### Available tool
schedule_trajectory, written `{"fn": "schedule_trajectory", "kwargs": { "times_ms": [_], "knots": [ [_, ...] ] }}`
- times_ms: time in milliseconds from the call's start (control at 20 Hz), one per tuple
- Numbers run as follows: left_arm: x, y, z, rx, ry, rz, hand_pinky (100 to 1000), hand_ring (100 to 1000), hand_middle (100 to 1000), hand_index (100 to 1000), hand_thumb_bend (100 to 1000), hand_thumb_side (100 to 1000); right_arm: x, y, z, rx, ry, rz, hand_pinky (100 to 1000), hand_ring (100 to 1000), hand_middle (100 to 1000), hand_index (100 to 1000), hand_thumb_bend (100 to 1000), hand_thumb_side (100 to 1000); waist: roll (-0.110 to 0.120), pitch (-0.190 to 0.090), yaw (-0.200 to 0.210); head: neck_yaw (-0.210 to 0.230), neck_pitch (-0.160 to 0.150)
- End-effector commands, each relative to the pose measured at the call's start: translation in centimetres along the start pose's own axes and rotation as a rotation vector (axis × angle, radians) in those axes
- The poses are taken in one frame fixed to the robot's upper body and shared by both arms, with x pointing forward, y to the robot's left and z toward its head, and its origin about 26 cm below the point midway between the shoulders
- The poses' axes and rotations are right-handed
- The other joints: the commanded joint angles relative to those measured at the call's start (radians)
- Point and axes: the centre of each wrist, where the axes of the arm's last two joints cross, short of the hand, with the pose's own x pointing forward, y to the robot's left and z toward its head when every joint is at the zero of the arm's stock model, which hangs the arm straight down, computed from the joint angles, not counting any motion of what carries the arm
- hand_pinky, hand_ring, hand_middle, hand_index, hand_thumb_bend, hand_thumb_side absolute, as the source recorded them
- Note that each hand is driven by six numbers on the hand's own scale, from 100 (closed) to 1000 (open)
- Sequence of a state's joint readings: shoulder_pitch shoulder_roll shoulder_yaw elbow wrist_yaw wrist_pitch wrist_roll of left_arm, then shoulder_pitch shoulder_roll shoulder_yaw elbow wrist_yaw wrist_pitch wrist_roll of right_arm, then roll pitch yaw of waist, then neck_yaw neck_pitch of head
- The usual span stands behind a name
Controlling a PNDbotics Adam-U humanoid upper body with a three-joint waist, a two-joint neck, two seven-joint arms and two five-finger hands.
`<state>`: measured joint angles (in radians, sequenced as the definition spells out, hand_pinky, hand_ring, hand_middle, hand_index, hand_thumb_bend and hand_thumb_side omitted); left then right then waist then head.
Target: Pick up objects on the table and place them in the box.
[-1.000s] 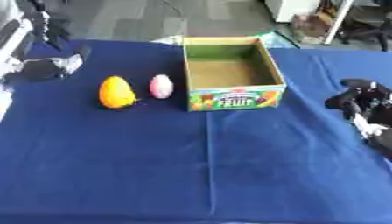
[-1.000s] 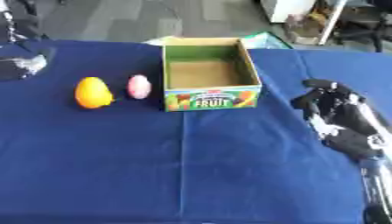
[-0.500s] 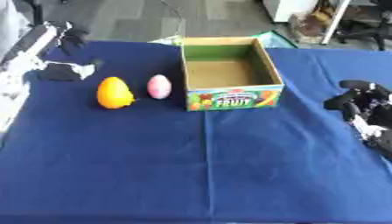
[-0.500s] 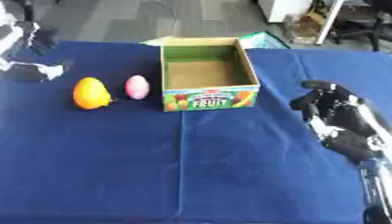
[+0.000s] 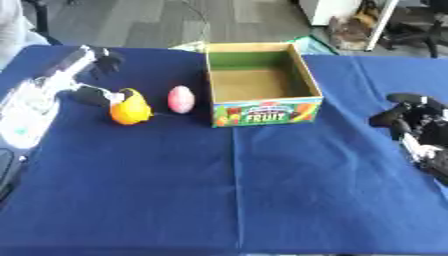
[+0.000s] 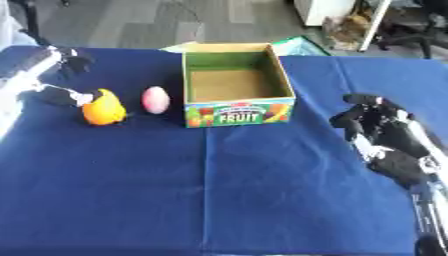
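Currently, bench (image 5: pixel 219 200): covered in blue cloth; carries the box and two fruits; both robot hands are held above it.
Box (image 5: pixel 260 82): open cardboard carton with a green inner wall and a "FRUIT" label on the near face; stands at the far centre; nothing visible inside.
Left robot hand (image 5: pixel 87 80): at the far left, just beside the orange fruit; one dark finger reaches to the fruit's left side and another lies farther back, so the fingers stand apart and are not closed round anything.
Right robot hand (image 6: pixel 385 130): held up at the right edge, well apart from both fruits; fingers curled, holding nothing.
Orange fruit (image 5: pixel 131 106): lies left of the box, long axis roughly left-right in the view; sits directly right of the left robot hand's near finger, touching or nearly so.
Pink fruit (image 5: pixel 181 99): small, egg-shaped, between the orange fruit and the box, apart from both.
Key relation: the left robot hand is by far the nearer; judged next move is to close on the orange fruit, then carry it rightward, past the pink fruit, to the box.
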<state>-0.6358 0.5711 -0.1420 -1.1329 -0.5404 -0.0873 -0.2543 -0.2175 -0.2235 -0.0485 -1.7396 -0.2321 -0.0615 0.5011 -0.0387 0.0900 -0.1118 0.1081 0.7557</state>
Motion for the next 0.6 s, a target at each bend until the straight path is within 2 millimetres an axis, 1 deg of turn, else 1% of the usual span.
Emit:
{"fn": "schedule_trajectory", "kwargs": {
  "times_ms": [50, 150, 200, 350, 400, 550, 600],
  "knots": [
    [-0.1, 0.2, -0.6, -0.015, 0.021, -0.032, 612, 681, 636, 804, 522, 240, 0.4, -0.2, -0.2, 0.009, -0.014, 0.006, 758, 691, 520, 798, 100, 100, 0.002, -0.013, -0.003, 0.000, -0.002],
    [-0.2, -0.5, -1.0, -0.023, 0.049, -0.039, 614, 692, 655, 807, 525, 238, 0.4, -0.2, -0.2, 0.011, -0.014, 0.005, 758, 691, 520, 798, 100, 100, 0.002, -0.012, -0.004, -0.001, -0.002],
    [-0.3, -0.8, -1.1, -0.018, 0.063, -0.042, 623, 717, 685, 810, 532, 220, 0.4, -0.2, -0.1, 0.012, -0.013, 0.005, 758, 691, 520, 798, 100, 100, 0.002, -0.012, -0.005, 0.000, -0.003],
    [-0.2, -1.5, -1.6, 0.016, 0.093, -0.058, 629, 735, 702, 810, 538, 202, 0.4, -0.1, -0.2, 0.014, -0.013, 0.003, 758, 691, 520, 798, 100, 100, 0.001, -0.011, -0.006, 0.002, -0.006],
    [-0.1, -1.7, -1.7, 0.026, 0.097, -0.066, 628, 734, 701, 808, 541, 177, 0.4, -0.1, -0.2, 0.015, -0.013, 0.002, 758, 691, 520, 798, 100, 100, 0.001, -0.011, -0.007, 0.003, -0.006],
    [0.0, -2.3, -1.9, 0.021, 0.103, -0.095, 619, 715, 682, 803, 542, 145, 0.4, -0.1, -0.2, 0.016, -0.013, 0.002, 758, 691, 520, 798, 100, 100, 0.001, -0.010, -0.009, 0.002, -0.007],
    [0.0, -2.4, -1.9, 0.013, 0.104, -0.108, 598, 679, 639, 778, 510, 169, 0.4, -0.1, -0.2, 0.016, -0.013, 0.002, 758, 691, 520, 798, 100, 100, 0.001, -0.010, -0.009, 0.002, -0.007]
  ]
}}
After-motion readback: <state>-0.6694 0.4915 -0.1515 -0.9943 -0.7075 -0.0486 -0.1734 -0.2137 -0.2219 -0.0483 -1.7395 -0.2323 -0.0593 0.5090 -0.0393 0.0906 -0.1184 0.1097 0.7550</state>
